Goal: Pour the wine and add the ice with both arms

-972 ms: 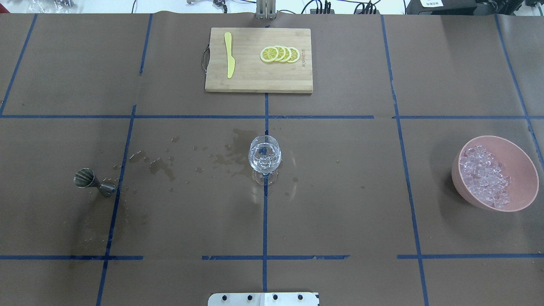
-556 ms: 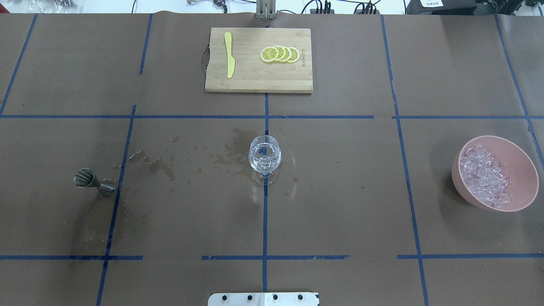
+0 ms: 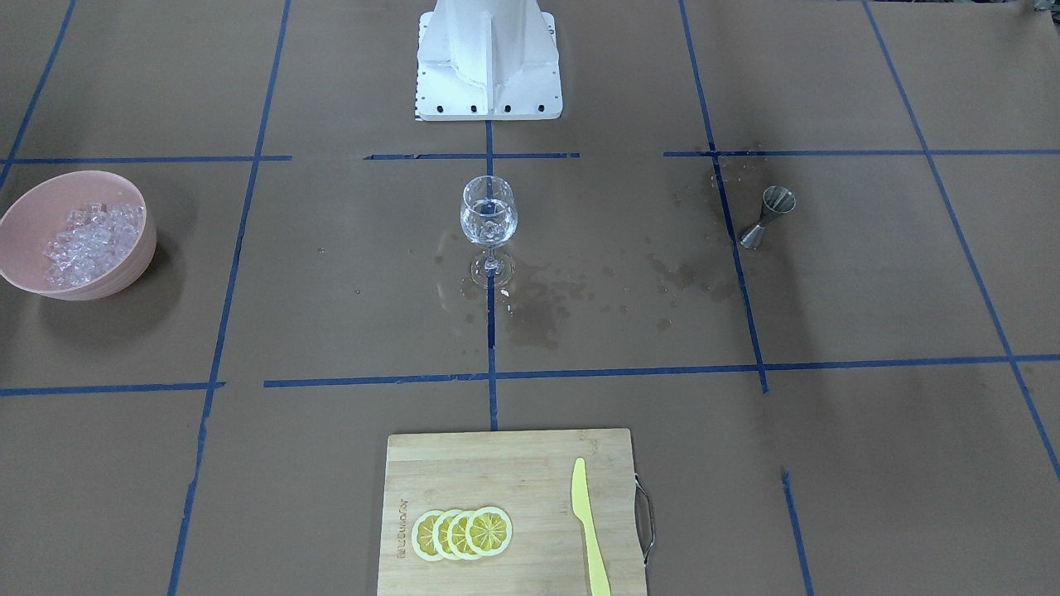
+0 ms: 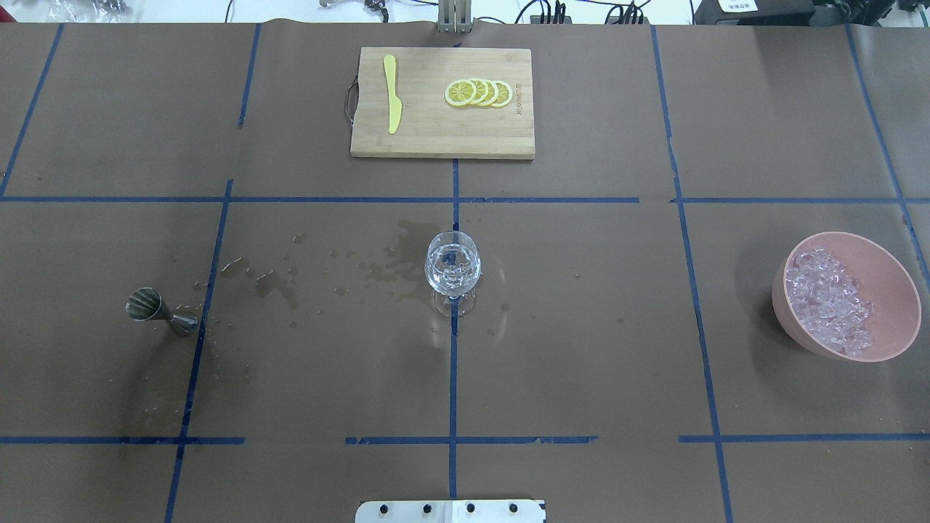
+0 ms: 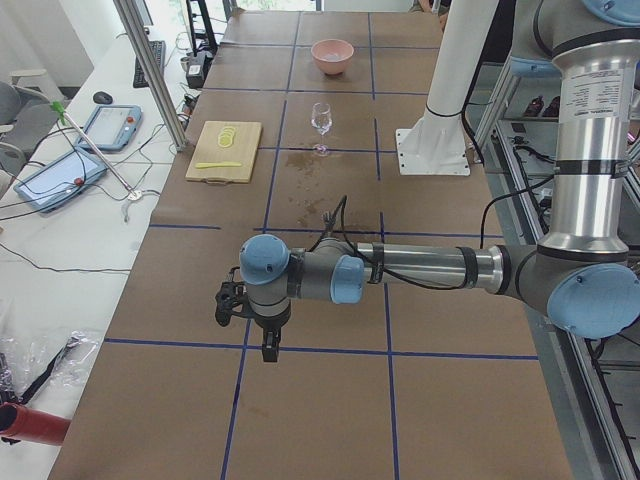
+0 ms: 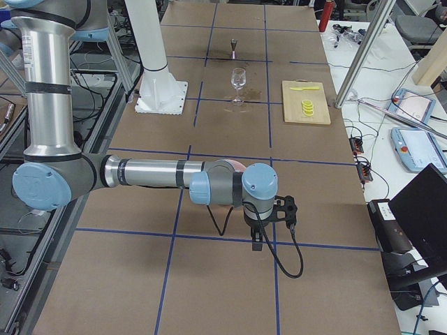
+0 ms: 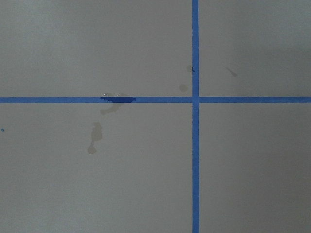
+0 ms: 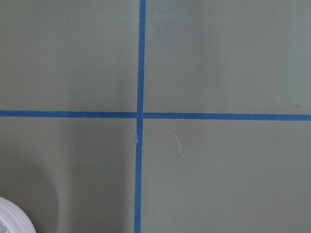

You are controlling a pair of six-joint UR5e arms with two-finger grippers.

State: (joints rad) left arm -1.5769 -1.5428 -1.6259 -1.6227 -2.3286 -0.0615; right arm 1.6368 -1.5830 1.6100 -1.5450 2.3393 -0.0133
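Small clear glassy ice cubes (image 4: 828,301) heaped in round pink bowl (image 4: 779,305), right end of brown worktop (image 4: 581,327), well apart from clear stemmed glass (image 4: 452,265). We judge cubes hard, slick, light; pinch one across flat faces. Grip of left tool (image 5: 269,352), right tool (image 6: 256,243): both empty; whether open or closed, we cannot tell.

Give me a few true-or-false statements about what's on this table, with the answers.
1. The ice sits in a pink bowl. True.
2. The glass lies on its side. False: it stands upright.
3. Lemon slices and a yellow knife lie on the board. True.
4. The jigger is inside the bowl. False: it is on the table, on the other side of the glass from the bowl.
5. The table near the glass is spotless. False: dark splash marks spread from the glass toward the jigger.
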